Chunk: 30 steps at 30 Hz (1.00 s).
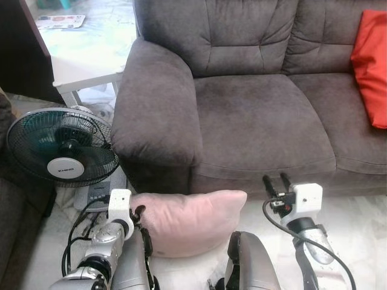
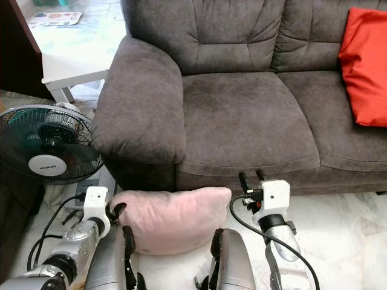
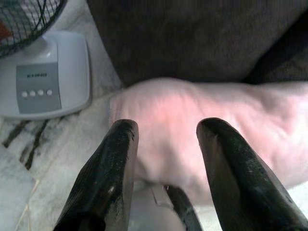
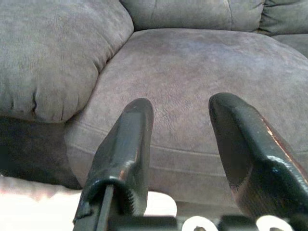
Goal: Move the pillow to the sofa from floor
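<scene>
The task is barely under way: the pink pillow (image 1: 190, 220) lies on the pale floor (image 1: 357, 223), not yet lifted. Nearest, the left gripper (image 3: 166, 159) sits at the pillow's left end with its fingers (image 3: 103, 178) spread, the fabric just ahead of and between them; whether they touch it I cannot tell. No grasp has been made. The right gripper (image 1: 278, 181), also spread and holding nothing, hovers off the pillow's right end, pointing at the sofa (image 1: 254, 115). Beyond both grippers the grey seat cushion (image 4: 202, 96) lies bare. Left of the left gripper stands a fan (image 1: 60, 148); far right of the right gripper, a red cushion (image 1: 370, 63) leans on the sofa back. Grasping, lifting and placing all remain.
</scene>
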### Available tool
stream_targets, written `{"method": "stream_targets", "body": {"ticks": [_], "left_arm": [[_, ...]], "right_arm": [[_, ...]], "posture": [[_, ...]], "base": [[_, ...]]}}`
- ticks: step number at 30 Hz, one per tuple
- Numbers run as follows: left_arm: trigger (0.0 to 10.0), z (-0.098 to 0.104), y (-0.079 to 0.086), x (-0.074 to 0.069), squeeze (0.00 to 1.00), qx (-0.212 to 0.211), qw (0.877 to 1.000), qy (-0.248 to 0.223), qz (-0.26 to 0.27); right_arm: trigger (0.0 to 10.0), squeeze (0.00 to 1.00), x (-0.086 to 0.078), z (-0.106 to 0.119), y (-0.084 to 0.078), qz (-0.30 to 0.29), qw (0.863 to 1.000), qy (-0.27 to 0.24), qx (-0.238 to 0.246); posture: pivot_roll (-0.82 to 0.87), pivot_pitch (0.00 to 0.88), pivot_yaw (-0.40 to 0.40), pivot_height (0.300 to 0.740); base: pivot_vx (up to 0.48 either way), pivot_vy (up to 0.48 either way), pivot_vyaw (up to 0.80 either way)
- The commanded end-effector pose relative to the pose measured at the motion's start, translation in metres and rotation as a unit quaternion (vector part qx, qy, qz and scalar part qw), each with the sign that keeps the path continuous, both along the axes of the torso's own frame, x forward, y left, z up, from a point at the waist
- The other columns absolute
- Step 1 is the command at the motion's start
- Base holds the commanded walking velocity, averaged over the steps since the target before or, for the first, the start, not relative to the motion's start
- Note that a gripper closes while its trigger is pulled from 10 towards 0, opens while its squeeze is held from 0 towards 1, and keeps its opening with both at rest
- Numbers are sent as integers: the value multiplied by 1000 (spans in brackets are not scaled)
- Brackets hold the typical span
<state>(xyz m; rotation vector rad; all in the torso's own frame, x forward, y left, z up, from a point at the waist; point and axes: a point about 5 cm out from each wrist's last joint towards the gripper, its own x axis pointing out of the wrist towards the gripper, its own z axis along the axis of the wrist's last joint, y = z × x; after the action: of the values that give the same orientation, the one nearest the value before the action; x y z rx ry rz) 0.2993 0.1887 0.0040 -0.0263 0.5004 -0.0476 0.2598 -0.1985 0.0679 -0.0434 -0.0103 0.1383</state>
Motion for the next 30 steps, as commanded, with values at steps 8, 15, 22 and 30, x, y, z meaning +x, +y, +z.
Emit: {"method": "stream_targets", "body": {"ticks": [8, 15, 22, 30], "left_arm": [[10000, 1, 3, 3, 0, -24, 999, 18, 12], [10000, 2, 9, 4, 1000, -31, 999, 23, 27], [10000, 5, 16, 6, 1000, -39, 998, 33, 27], [10000, 6, 24, 6, 1000, -15, 999, 33, 40]], "right_arm": [[10000, 0, 3, 32, 4, 24, 999, -38, -1], [10000, 0, 1, 37, 3, 34, 999, -31, -6], [10000, 0, 1, 44, 5, 44, 998, -32, -6], [10000, 0, -1, 48, 7, 49, 998, -31, -6]], "posture": [[39, 141, -83, 532], [41, 166, -106, 532], [37, 186, -116, 532], [34, 203, -120, 532]], "base": [[0, 0, 0], [0, 0, 0], [0, 0, 0], [0, 0, 0]]}}
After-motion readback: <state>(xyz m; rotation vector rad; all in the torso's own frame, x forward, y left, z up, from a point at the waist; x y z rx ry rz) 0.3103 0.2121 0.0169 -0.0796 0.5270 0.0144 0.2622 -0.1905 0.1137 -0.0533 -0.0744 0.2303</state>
